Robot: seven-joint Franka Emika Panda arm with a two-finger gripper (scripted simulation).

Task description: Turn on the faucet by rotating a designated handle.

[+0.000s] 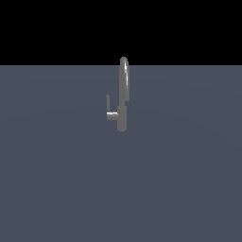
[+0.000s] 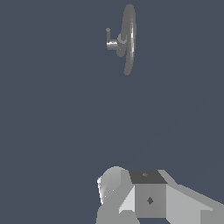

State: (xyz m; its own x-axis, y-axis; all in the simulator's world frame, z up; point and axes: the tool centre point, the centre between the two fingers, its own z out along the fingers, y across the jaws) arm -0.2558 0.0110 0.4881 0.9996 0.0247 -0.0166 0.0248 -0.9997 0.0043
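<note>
The faucet (image 1: 123,94) stood upright mid-table (image 1: 56,179), its handle (image 1: 109,109) jutting toward the exterior view's left, rod pointing up. The tool (image 2: 131,197) hung well apart from it, touching nothing; whether open or closed, I couldn't tell.

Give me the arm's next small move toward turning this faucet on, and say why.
Probably bring the gripper across toward the handle. In the wrist view the faucet sits far off, with bare floor between, and the arm does not appear in the exterior view at all, so nothing touches the lever yet. It stands upright on the exterior view's left of the body. Whether the fingers are open cannot be told.
</note>
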